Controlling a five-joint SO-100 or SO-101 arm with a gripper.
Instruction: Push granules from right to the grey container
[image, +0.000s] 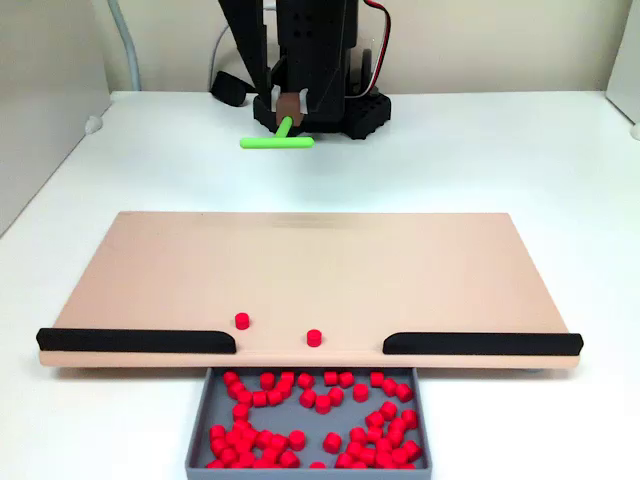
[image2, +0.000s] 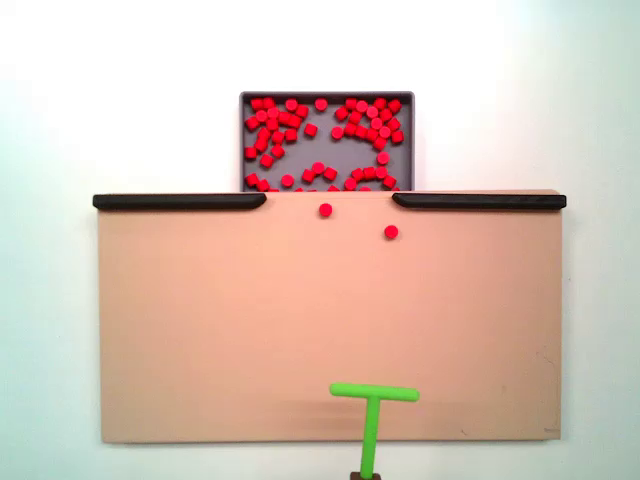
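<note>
Granules (image: 300, 415) heaped in the grey container (image: 197, 425) at the bottom of a fixed view, just below the gap between the two black strips (image: 135, 341) on the tan board (image: 310, 265). Two strays left on the board: one (image: 242, 321) near the left strip's end, another (image: 314, 337) close to the lip over the tray. Farther back, gripper (image: 288, 112) clamped on the stem of the green T-shaped pusher (image: 277, 142), crossbar hanging just inside the board's far edge, well apart from both pellets.

Seen from above in another fixed view: same tray (image2: 246, 140) at the top, crowded with red; strays at (image2: 326, 210) and (image2: 391, 232), the first almost at the opening, the second just beside the right strip's end. Pusher crossbar (image2: 374, 392) low over the board, stem running off the bottom edge.

Judged light, hard and smooth, likely to roll or skitter off at an angle under a glancing touch. Best not grasped at all; better met square with the flat of the crossbar from behind and swept slowly toward the gap.
</note>
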